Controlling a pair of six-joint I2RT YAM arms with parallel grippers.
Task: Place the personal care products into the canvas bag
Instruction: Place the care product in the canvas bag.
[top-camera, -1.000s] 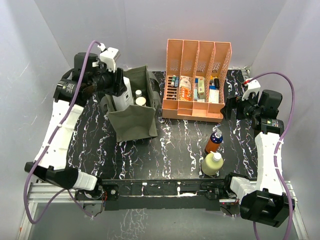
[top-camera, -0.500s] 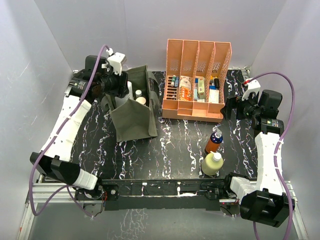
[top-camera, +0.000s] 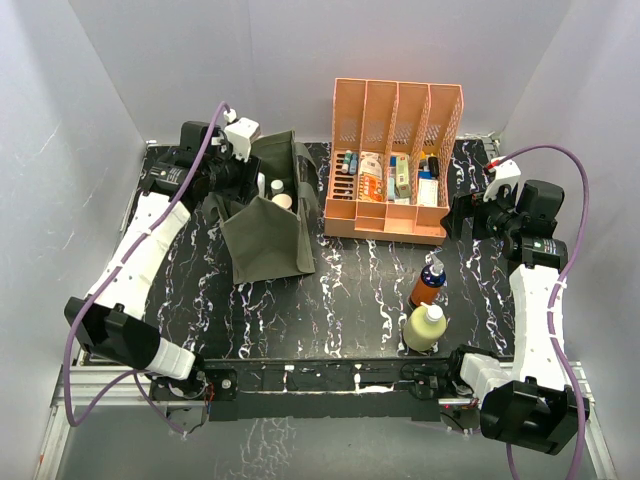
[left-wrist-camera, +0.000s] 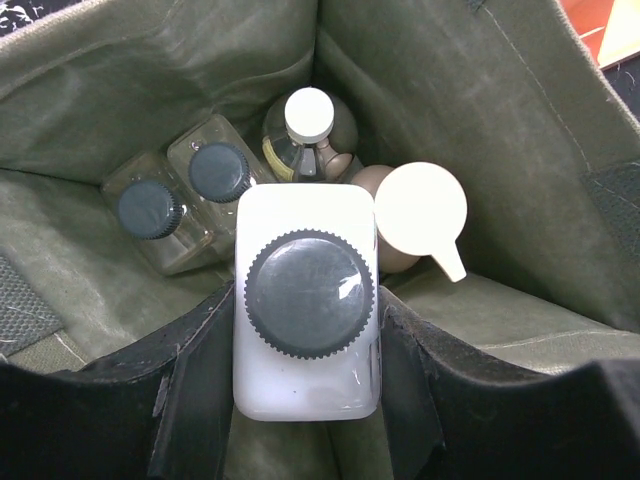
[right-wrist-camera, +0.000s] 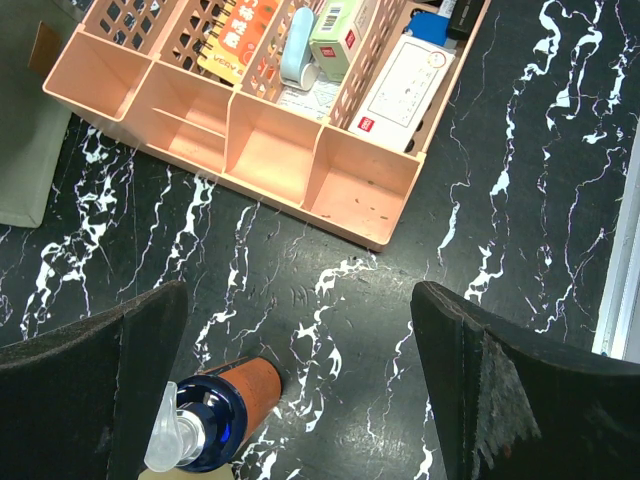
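My left gripper (top-camera: 247, 177) reaches into the open top of the olive canvas bag (top-camera: 268, 243). In the left wrist view it (left-wrist-camera: 306, 340) is shut on the white grey-capped bottle (left-wrist-camera: 307, 300), held upright inside the bag (left-wrist-camera: 120, 80). Below it lie two clear dark-capped bottles (left-wrist-camera: 185, 195), a clear white-capped bottle (left-wrist-camera: 308, 115) and the beige bottle (left-wrist-camera: 418, 208). The small orange-blue bottle (top-camera: 428, 282) and the pale yellow bottle (top-camera: 424, 326) stand on the table at front right. My right gripper (top-camera: 457, 216) is open and empty, high over the table, behind and right of the orange-blue bottle (right-wrist-camera: 225, 405).
The peach slotted file organiser (top-camera: 385, 222) with small boxes and tubes stands behind the two loose bottles, right of the bag; it also shows in the right wrist view (right-wrist-camera: 270, 140). The table's right edge (right-wrist-camera: 615, 290) is close to my right arm.
My left arm has lowered the white bottle into the bag. The right arm has not moved.
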